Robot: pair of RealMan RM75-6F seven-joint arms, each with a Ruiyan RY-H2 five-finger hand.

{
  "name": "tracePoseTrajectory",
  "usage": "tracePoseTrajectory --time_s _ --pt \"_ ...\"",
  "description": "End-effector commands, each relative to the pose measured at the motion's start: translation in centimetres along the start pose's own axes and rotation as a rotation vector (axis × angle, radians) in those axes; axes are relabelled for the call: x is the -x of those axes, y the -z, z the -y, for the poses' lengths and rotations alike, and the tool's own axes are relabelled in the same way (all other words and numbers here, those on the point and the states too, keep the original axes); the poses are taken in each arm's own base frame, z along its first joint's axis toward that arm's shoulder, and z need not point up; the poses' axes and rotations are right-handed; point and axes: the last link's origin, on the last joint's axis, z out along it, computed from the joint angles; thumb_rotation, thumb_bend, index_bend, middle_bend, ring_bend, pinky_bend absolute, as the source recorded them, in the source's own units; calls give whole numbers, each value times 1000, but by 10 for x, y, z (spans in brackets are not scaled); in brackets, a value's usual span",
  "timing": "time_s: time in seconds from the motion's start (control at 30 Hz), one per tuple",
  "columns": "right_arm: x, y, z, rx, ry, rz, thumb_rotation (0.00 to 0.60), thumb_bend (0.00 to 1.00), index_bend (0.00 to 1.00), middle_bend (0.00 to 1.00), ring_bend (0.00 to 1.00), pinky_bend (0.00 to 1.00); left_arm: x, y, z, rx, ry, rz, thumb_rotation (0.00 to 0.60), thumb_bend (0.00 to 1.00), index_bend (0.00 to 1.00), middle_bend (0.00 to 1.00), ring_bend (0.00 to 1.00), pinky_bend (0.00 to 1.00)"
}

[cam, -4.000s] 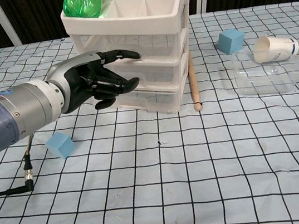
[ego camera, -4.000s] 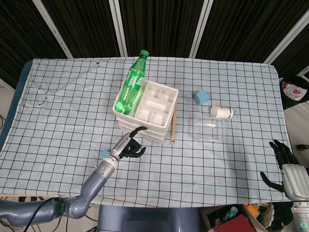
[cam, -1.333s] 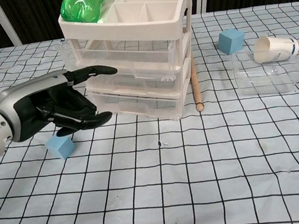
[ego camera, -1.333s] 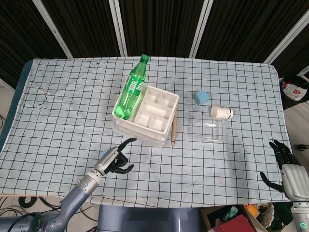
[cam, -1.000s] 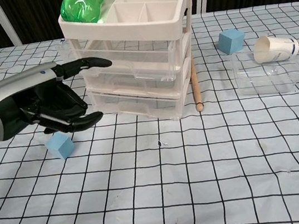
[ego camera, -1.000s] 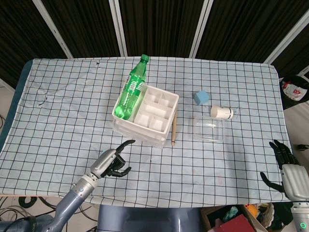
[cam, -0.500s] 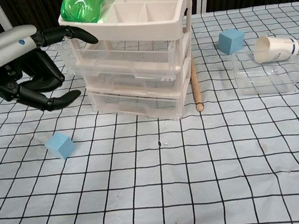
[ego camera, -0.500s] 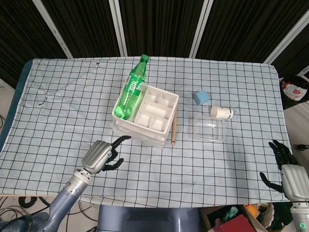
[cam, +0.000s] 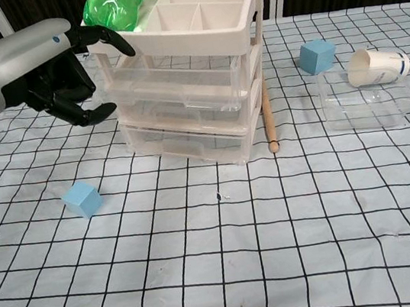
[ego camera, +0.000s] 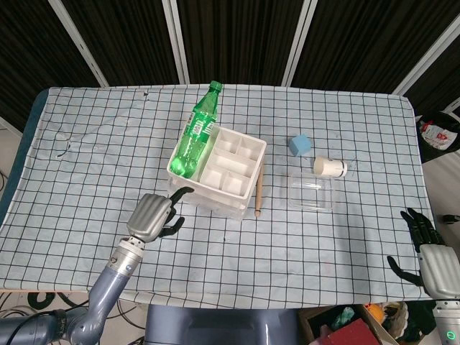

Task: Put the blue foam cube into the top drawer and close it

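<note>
Now the grey-and-black left hand (cam: 45,65) is being moved above the table to the pulled-out top drawer (cam: 179,80) of the white plastic three-drawer cabinet (cam: 185,71), fingers spread, nothing held; the drawer is being readied. The blue foam cube (cam: 82,199) is being left on the checked tablecloth (cam: 278,227), seen only in the chest view. The right hand (ego camera: 424,248), seen only in the head view, is being kept open at the table's edge.

**Room / backdrop**

Bench (ego camera: 86,158) covered with white cloth, black grid. Behind it: black ribbed wall panels (ego camera: 237,36) split by white slanted struts (ego camera: 175,39). Light is even, only soft shadows. Grey floor strip at left edge (ego camera: 8,147).
</note>
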Motion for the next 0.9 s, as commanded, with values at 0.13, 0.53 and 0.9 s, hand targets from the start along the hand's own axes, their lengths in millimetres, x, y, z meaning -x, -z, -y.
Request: tracePoseTrajectory --time_s 0.13,0.53,0.9 --pt "0 0 0 0 0 -1 600 255 0 0 0 176 3 -5 0 -29 -7 27 600 379 244 1000 955 912" --pt "0 0 0 1 -1 -1 600 255 0 0 0 176 -1 0 -1 -48 19 50 600 396 367 1000 957 914" --pt "0 0 0 2 -3 -3 600 255 0 0 0 176 -9 19 -6 -54 79 113 600 396 376 1000 958 914"
